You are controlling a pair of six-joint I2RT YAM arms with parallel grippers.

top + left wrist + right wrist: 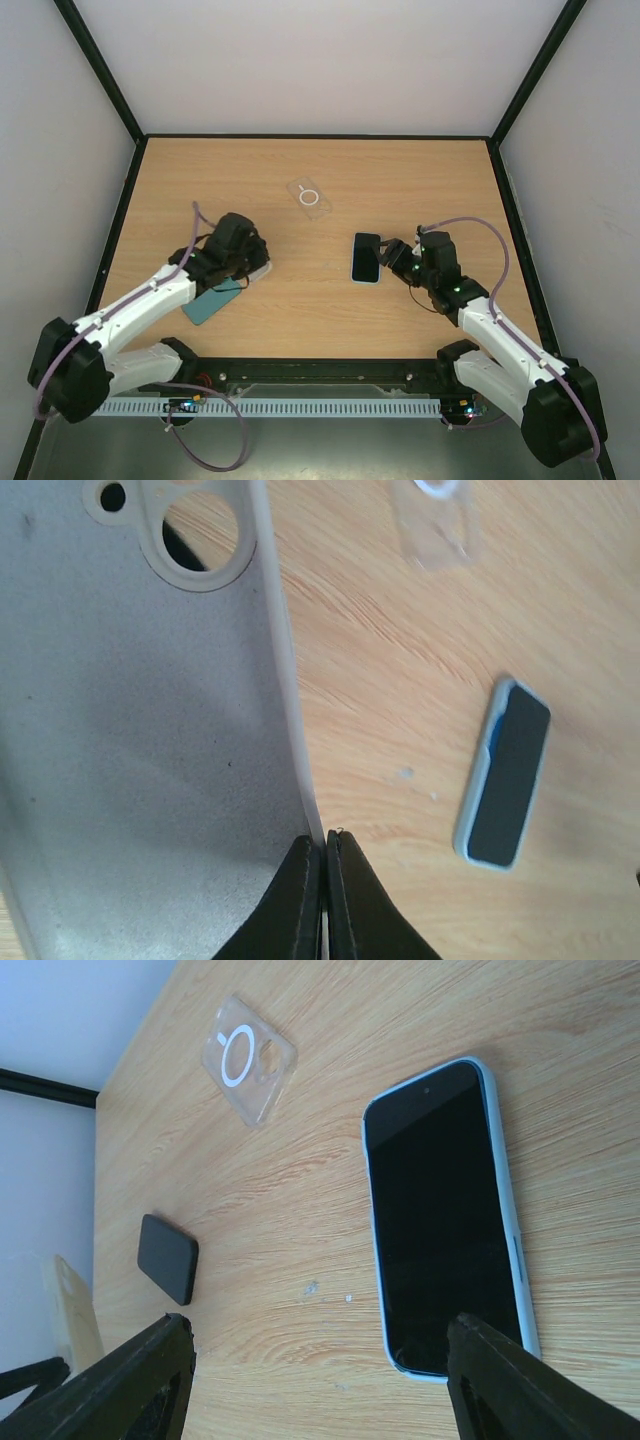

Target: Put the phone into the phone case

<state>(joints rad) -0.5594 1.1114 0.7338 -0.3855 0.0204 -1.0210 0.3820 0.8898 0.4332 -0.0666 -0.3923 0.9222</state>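
A phone (366, 258) with a black screen and light blue rim lies face up right of the table's middle; it also shows in the right wrist view (445, 1220) and the left wrist view (505, 775). My left gripper (250, 262) (325, 845) is shut on the long edge of a cream phone case (130, 730) with a camera cut-out, held tilted off the table left of the phone. The case also shows in the right wrist view (72, 1305). My right gripper (398, 262) (320, 1360) is open and empty, by the phone's right edge.
A clear case (308, 197) with a white ring lies behind the middle of the table. A teal flat slab (213, 300) lies under my left arm. A small dark flat block (168, 1258) lies near the cream case. Black frame rails edge the table.
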